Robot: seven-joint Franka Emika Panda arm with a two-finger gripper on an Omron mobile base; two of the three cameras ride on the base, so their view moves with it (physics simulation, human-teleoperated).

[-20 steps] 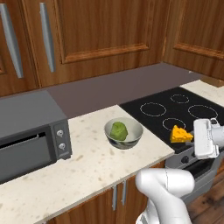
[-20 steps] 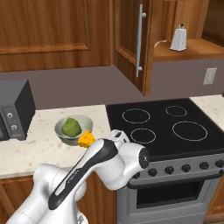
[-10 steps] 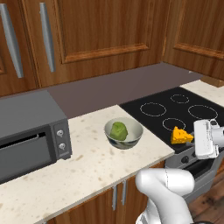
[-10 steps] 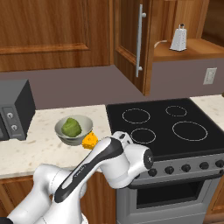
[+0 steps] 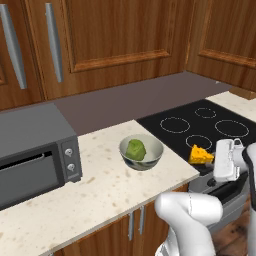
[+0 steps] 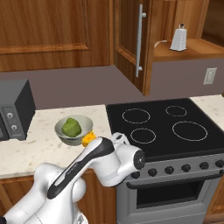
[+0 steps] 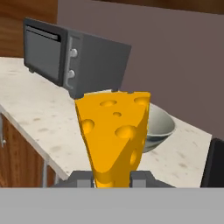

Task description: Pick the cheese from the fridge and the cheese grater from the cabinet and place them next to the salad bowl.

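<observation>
My gripper (image 5: 209, 158) is shut on the cheese (image 5: 200, 154), an orange-yellow wedge with holes. It hangs over the stove's front left corner, just right of the salad bowl (image 5: 151, 161) and apart from it. In the hand view the cheese (image 7: 116, 131) stands upright between the fingertips of the gripper (image 7: 114, 177), with the salad bowl (image 7: 161, 127) behind it. From the right, the cheese (image 6: 89, 138) shows beside the salad bowl (image 6: 85, 123), which holds a green lettuce lump. The cheese grater (image 6: 177, 39) stands on the shelf of the open cabinet (image 6: 129, 43). The fridge is out of view.
A grey toaster oven (image 5: 35, 145) sits on the speckled counter (image 5: 100, 195) left of the bowl. The black stove top (image 6: 166, 124) lies to the right. The cabinet door with its silver bar handle (image 6: 140, 41) swings out above the stove's left side.
The held cheese has drifted slightly left, towards the bowl. The arm's elbow has shifted a little. The grip stays shut.
</observation>
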